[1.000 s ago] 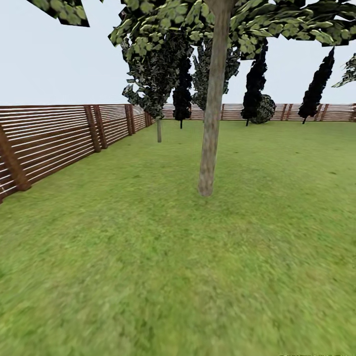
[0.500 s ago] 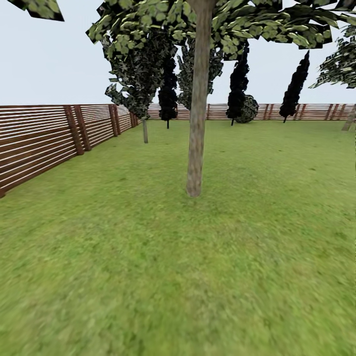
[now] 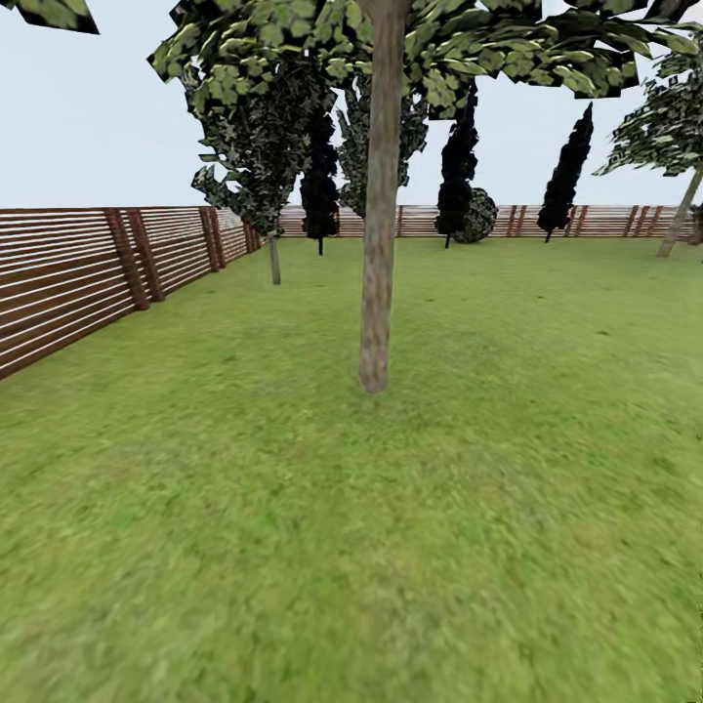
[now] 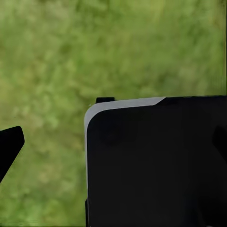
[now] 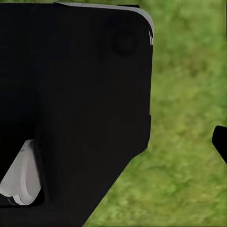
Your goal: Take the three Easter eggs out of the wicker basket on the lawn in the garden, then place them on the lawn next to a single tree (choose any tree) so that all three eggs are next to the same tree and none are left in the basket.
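Observation:
A tall tree with a straight grey-brown trunk and a leafy canopy stands on the lawn a few metres ahead, near the middle of the head view. The Easter eggs and the wicker basket are out of view. In the left wrist view my left gripper hangs over grass, with one dark fingertip at the picture's edge and nothing between the fingers. My right gripper is likewise over grass, with one fingertip at the picture's edge and no egg in it.
A brown slatted fence runs along the left and across the back. A second, thinner tree stands near the fence, dark cypresses line the back, and another tree leans at far right. A black part of my body shows in both wrist views.
The whole head view has shifted: the camera has turned right, so the near tree sits further left in the picture and a leaning tree has come in at far right.

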Controlling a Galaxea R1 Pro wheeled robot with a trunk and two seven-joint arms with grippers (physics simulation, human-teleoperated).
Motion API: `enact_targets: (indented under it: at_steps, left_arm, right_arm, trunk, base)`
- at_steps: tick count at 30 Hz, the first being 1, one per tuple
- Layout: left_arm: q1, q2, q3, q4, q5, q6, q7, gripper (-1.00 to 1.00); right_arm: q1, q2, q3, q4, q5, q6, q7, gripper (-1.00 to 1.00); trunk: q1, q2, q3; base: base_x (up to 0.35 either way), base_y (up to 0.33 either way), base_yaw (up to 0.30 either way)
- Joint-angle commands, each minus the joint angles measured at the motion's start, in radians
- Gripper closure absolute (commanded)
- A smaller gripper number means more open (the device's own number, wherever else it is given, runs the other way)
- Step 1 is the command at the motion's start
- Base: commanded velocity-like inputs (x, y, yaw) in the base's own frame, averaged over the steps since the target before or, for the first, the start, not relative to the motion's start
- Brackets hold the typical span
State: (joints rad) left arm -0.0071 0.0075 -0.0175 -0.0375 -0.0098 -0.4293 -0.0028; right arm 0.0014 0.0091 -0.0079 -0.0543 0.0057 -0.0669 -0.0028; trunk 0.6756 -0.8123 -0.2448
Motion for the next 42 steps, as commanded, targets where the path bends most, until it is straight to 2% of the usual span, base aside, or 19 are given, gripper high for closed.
enact_targets:
  at_steps: [1, 14, 22, 42]
  left_arm:
    - [-0.001, 0.0, -0.002, 0.001, -0.001, -0.003, 0.0, -1.0]
    - [-0.001, 0.001, -0.004, 0.001, -0.001, -0.004, -0.004, -1.0]
    - [-0.001, 0.002, -0.007, 0.002, -0.001, -0.005, -0.045, -1.0]
    - [-0.001, 0.0, -0.005, 0.002, 0.0, -0.005, -0.049, -1.0]
  right_arm:
    - [0.0, 0.0, 0.0, -0.001, 0.001, -0.002, 0.0, -1.0]
    - [0.0, -0.001, 0.001, 0.0, 0.0, -0.002, 0.0, -1.0]
    - [0.0, -0.001, 0.001, 0.001, -0.001, -0.002, 0.0, -1.0]
    - [0.0, -0.001, -0.001, 0.001, -0.002, -0.002, 0.0, -1.0]
  trunk:
    - [0.001, -0.001, -0.001]
    - [0.001, -0.001, 0.006]
    - [0.001, -0.001, 0.009]
    - [0.001, -0.001, 0.013]
  base:
    - [0.289, 0.0, -0.237]
    - [0.326, 0.0, -0.265]
    - [0.33, 0.0, -0.275]
    - [0.337, 0.0, -0.255]
